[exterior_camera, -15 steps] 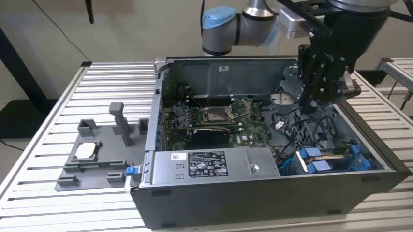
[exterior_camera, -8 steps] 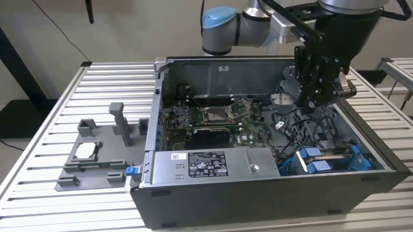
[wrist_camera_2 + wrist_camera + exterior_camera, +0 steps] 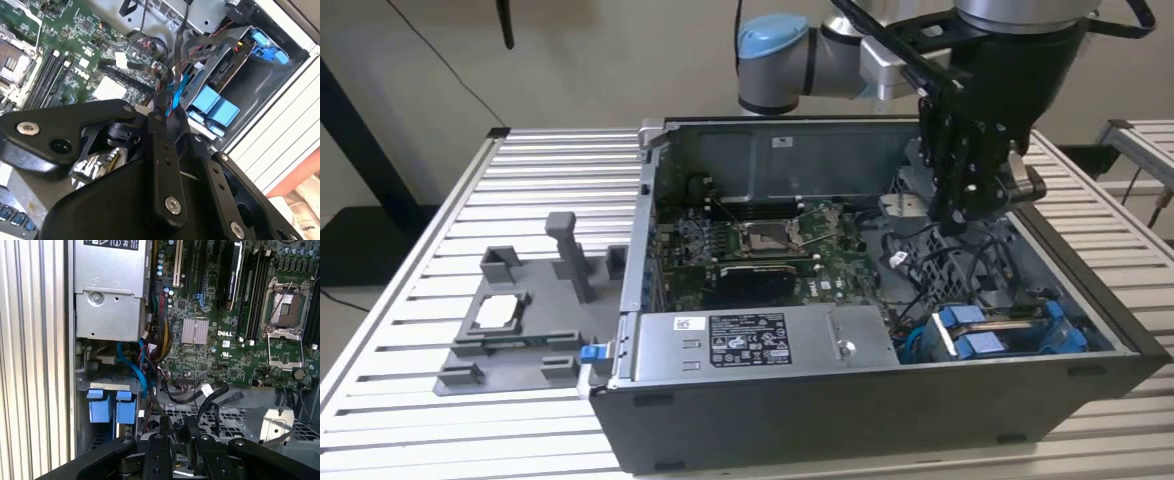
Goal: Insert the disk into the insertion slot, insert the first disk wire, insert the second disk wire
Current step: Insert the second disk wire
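Above the open computer case, toward the exterior view's right, the end effector hangs down among black cables, close to the motherboard. It is open only narrowly. The disk sits in the insertion slot at the case's near corner, just beside the grey power supply, with its blue tabs facing up. In the first wrist view a blue wire curves from under the power supply towards those tabs. Off to the exterior view's left, a grey fixture rests on the slatted table.
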